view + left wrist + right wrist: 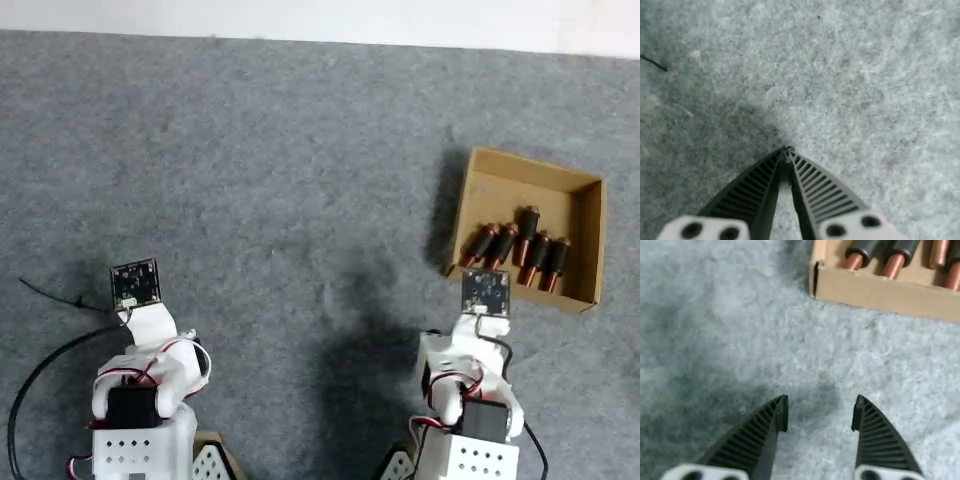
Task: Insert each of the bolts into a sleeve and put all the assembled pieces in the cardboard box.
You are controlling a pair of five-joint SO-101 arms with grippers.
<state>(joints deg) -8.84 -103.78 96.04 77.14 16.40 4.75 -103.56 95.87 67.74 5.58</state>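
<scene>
You had five assembled pieces (502, 245), copper-tipped and dark-bodied, in one cardboard box (500, 188) at the right. Left gripper (786, 150) was closed, empty; right gripper (820, 412) parted, empty.

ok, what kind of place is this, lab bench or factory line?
Probably a lab or hobby bench: grey felt mat, small left arm and right arm, cardboard box of assembled pieces.

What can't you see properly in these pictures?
- Right wrist view: the picture's edge cuts off the cardboard box and most of the assembled pieces.
- High view: the assembled pieces are too small to tell if they're fully pushed together.
- High view: the edge cuts off a brown shape.
</scene>
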